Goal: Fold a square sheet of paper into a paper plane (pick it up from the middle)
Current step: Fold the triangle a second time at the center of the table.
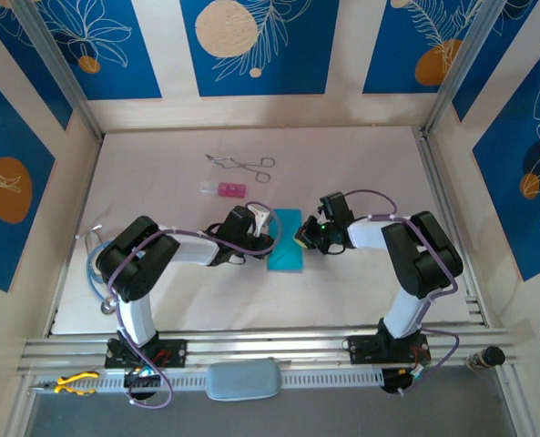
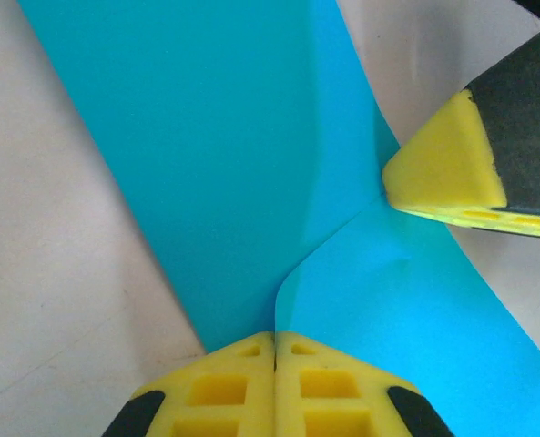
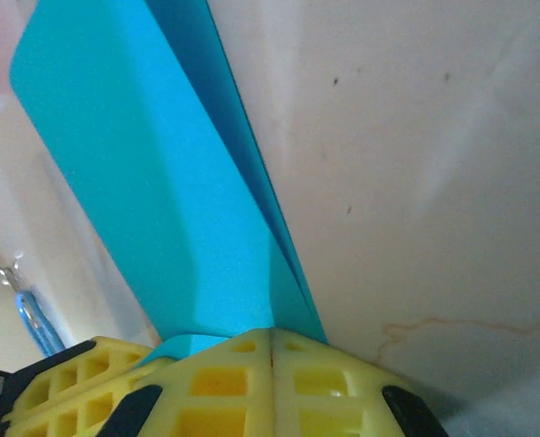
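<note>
Mid-counter (image 1: 370, 173), the left end effector (image 2: 275, 350) and the right end effector (image 3: 271, 341) meet almost tip to tip. Each is closed; the left pinches the folded cyan sheet of paper (image 1: 286, 244) and the right presses on it. The wrist views show a raised flap curling away from the clamped fingers; from above the sheet is a narrow rectangle. Beyond it lie a pink block (image 1: 229, 189), then metal forceps (image 1: 242, 164).

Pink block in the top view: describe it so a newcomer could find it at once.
On the pale table, look beyond the left gripper, farther back. The small pink block lies just nearer than the metal forceps; it alone is pink.
</note>
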You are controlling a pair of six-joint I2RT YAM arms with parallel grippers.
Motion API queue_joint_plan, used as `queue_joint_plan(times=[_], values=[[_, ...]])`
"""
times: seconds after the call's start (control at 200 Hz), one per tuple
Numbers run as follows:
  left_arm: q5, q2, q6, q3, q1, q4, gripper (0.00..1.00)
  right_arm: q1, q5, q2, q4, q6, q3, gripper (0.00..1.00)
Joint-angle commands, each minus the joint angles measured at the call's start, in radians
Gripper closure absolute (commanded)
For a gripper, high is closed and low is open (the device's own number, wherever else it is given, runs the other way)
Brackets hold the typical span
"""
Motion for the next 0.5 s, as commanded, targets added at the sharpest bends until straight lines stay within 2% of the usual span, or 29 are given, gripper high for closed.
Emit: queue_joint_plan(times=[0.0, 0.275, 0.39, 0.495], values=[[0.012, 0.015, 0.007, -0.002, 0.013, -0.059, 1.0, -0.013, 0.052, 0.031, -0.056, -0.006, -0.031, 1.0], [0.011, 0.01, 0.006, -0.005, 0.013, -0.059, 1.0, -0.075, -0.045, -0.065, -0.07, 0.022, 0.006, 1.0], [0.012, 0.01, 0.004, -0.007, 0.012, -0.057, 1.0, -0.046, -0.044, -0.138, -0.052, -0.019, 0.005, 1.0], [0.011, 0.009, 0.003, -0.008, 0.012, -0.054, 1.0, -0.01, -0.052, -0.139, -0.066, -0.043, 0.013, 1.0]])
